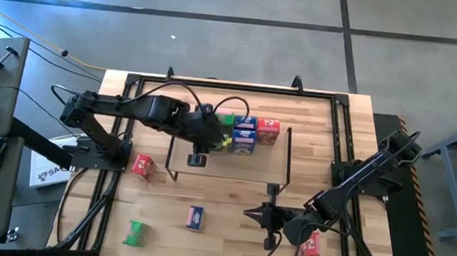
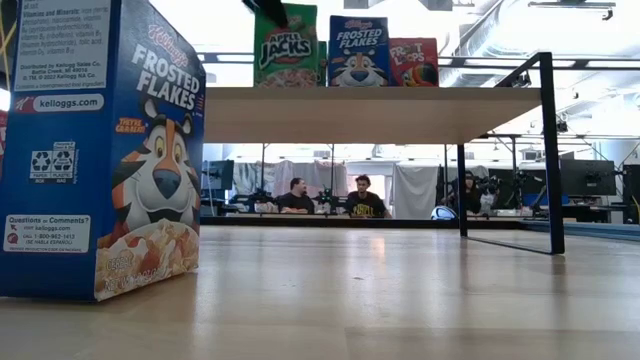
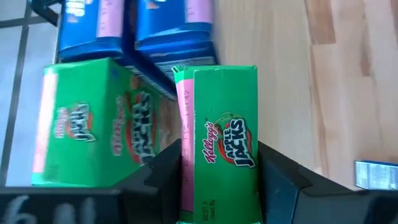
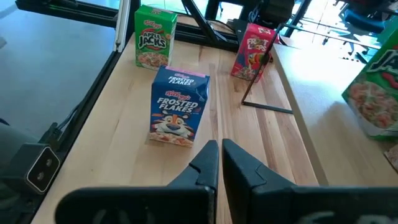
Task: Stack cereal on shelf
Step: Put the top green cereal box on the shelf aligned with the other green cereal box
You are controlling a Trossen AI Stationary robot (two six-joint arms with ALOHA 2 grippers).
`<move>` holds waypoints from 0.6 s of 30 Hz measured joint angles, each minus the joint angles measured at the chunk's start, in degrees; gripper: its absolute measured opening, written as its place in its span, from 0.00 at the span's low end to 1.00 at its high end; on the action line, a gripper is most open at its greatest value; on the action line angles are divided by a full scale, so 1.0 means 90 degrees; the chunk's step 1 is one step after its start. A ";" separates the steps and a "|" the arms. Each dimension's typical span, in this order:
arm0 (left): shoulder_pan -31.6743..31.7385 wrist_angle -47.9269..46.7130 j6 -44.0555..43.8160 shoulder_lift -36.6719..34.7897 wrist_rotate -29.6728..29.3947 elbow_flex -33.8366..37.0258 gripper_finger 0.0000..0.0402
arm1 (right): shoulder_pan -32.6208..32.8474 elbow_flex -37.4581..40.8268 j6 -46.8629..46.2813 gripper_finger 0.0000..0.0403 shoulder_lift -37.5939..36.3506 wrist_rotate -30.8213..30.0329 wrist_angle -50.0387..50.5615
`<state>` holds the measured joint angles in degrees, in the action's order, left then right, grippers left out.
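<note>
The shelf stands mid-table; its top shows in the low view. On its far part stand a green box, a blue box, a red box and a second blue box. My left gripper is over the shelf, opening around a green Apple Jacks box. My right gripper is shut and empty, high over the table near its front right. Loose boxes stand on the table: red, blue, green and red. My left gripper has the green box between its two fingers, one on each of two opposite faces near the upper end. The fingers come from above, pointing down. The box is upright beside the other green box; whether its base is on the shelf I cannot tell.
The black table-edge frame runs round the table. The loose blue box stands just ahead of my right gripper, the green and red ones farther off. Bare wood lies between the shelf and the table's near edge.
</note>
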<state>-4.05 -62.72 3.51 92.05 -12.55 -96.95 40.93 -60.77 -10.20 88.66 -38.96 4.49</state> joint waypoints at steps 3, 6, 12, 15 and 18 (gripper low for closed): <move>0.0050 0.0159 -0.0024 0.0000 0.0016 0.0000 0.40 | 0.0000 0.0000 0.0000 0.01 0.0001 -0.0001 0.0000; 0.0051 0.0344 0.0018 0.0002 0.0019 0.0000 0.44 | 0.0001 0.0000 0.0000 0.01 0.0001 0.0001 0.0000; 0.0051 0.0298 0.0069 0.0002 -0.0005 0.0000 0.52 | 0.0001 0.0000 -0.0002 0.01 0.0000 0.0017 0.0002; 0.0051 0.0294 0.0071 0.0002 -0.0165 0.0000 0.55 | 0.0000 0.0000 -0.0001 0.01 0.0000 0.0019 0.0002; 0.0048 0.0292 0.0144 0.0002 -0.0344 0.0000 0.56 | 0.0000 0.0000 0.0000 0.01 0.0001 0.0021 0.0002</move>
<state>-3.62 -60.09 4.80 92.07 -15.65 -96.95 40.93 -60.77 -10.20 88.67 -38.77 4.51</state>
